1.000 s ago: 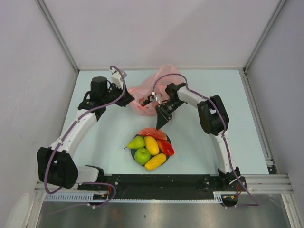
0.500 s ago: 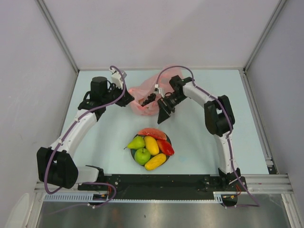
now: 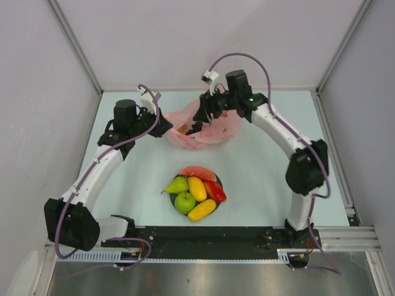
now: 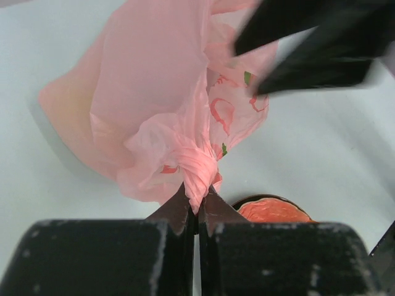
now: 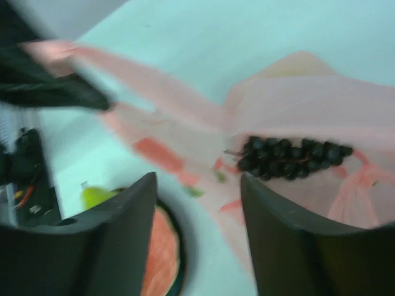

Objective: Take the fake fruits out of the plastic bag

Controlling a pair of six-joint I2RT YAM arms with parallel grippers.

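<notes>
Left gripper (image 4: 197,209) pinches plastic bag (image 4: 154,92); right gripper (image 5: 197,185) spread over it (grapes (image 5: 290,157) inside).

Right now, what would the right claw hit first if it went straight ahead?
Probably the pink bag, just ahead of the right claw; the grapes sit off to one side. Depth is unclear.

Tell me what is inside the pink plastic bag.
A bunch of dark purple grapes lies inside the plastic bag, seen in the right wrist view. The crumpled pink film hides part of the inside, but something small and yellow shows beside the grapes in the top view.
</notes>
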